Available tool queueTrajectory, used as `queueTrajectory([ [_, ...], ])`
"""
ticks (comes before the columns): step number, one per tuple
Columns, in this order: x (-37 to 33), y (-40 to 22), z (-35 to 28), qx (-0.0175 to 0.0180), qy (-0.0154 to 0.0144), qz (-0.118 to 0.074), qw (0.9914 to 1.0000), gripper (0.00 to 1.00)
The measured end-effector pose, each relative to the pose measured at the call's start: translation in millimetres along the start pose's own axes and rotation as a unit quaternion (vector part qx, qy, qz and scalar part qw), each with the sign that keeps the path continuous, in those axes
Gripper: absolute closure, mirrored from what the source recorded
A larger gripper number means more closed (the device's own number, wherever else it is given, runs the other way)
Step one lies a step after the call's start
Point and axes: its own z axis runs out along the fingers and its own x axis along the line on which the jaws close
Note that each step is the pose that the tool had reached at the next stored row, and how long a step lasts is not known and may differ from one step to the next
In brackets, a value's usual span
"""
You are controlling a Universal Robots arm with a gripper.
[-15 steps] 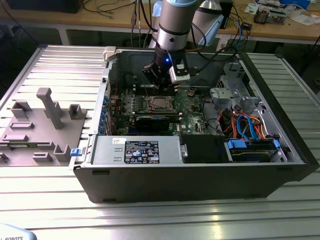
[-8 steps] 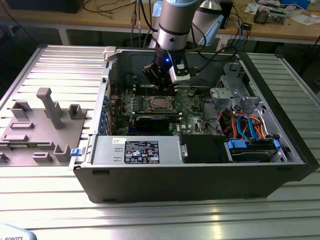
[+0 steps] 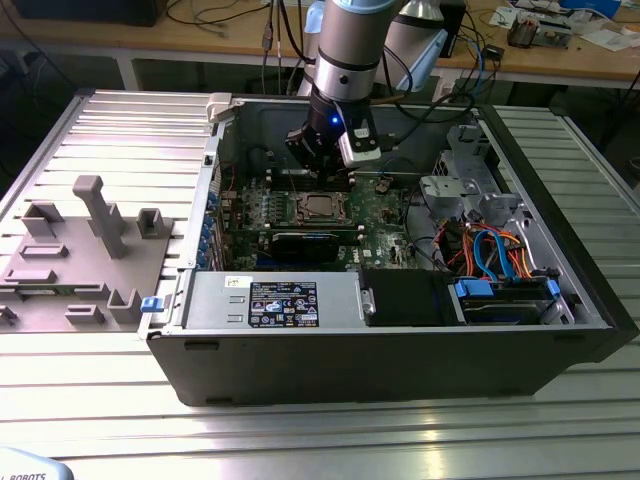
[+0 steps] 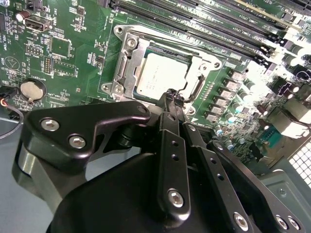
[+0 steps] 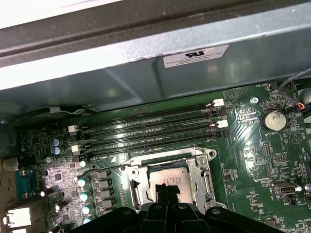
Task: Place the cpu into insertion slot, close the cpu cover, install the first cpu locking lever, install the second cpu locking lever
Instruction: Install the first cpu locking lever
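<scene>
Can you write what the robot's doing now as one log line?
cpu: in insertion slot | cpu cover: down over it | gripper: shut, tips beside locking lever

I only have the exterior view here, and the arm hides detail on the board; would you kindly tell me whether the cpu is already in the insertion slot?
Observer: Yes. In the second wrist view the cpu lies flat in the insertion slot.
Operator: Thank you. Is the cpu cover down?
Observer: It appears to be. The cpu cover frames the cpu's edges in both wrist views.
Operator: And where are the fingertips?
Observer: The gripper sits at the slot's edge with its fingertips together, beside a bent wire lever.
</scene>
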Motion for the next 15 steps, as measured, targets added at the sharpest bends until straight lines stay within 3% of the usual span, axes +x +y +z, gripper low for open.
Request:
queueTrajectory([
  [15, 0.0, 0.0, 0.0, 0.0006, 0.0003, -0.007, 0.99997, 0.89],
])
